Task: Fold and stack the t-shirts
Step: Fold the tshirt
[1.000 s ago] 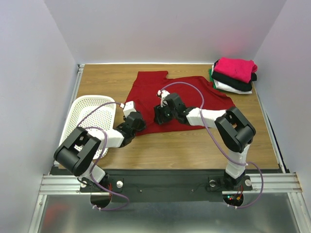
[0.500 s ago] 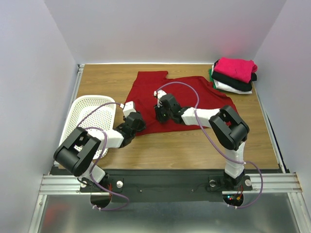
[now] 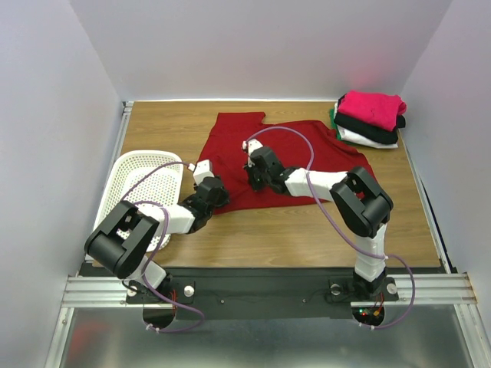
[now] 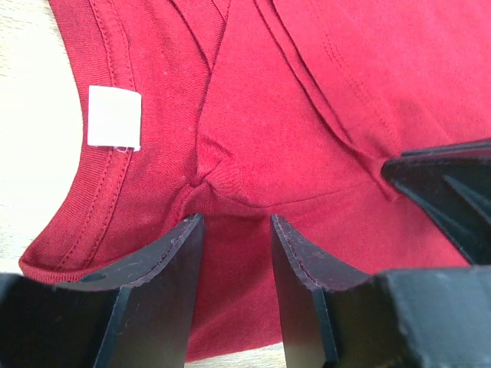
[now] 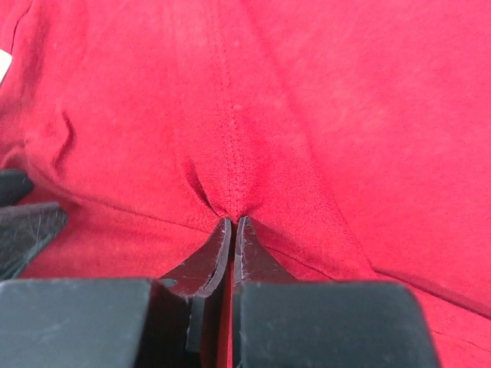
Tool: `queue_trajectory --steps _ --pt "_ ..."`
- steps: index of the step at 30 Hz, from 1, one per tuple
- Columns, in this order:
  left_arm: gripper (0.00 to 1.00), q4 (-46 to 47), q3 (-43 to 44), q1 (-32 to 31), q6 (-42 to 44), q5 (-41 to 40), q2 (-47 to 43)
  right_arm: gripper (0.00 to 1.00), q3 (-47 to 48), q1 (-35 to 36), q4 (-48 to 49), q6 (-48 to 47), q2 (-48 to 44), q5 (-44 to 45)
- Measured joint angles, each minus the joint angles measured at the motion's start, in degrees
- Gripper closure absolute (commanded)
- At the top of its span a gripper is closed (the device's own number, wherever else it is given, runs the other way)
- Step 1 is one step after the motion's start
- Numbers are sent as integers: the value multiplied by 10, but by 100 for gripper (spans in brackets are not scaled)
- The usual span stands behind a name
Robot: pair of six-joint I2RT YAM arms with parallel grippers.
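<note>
Right gripper pinches the red shirt beside left gripper, grip unclear; cloth extends away from both.

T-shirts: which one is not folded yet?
The big dark red t-shirt, lying spread out on the table. The others sit folded in a pile at the far right corner.

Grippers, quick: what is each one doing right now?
Left gripper: open, fingers apart over the dark red t-shirt.
Right gripper: closed, pinching the dark red t-shirt.
</note>
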Motion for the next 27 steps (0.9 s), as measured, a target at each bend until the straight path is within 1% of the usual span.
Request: queue_trajectory --steps 6,10,17,19,20,21,22,24,27 --pt "48 5 -3 2 1 2 0 100 33 -2 -14 0 0 52" --pt "48 12 -7 3 2 5 -1 98 47 -9 -15 0 2 81" --pt "48 16 -8 5 4 8 -1 87 54 -37 -19 11 24 127" --pt "48 16 -8 5 4 9 -1 77 59 -46 -23 16 32 144" --pt "48 16 -8 5 4 9 -1 68 65 -53 -28 21 37 158" --pt "48 16 -8 5 4 9 -1 62 68 -55 -29 24 39 166" --pt "48 16 -8 5 5 9 0 51 73 -58 -29 28 40 179" --pt "48 17 -8 5 5 10 0 41 77 -63 -29 33 40 197" --pt "48 22 -8 5 5 13 3 33 81 -66 -28 41 40 228"
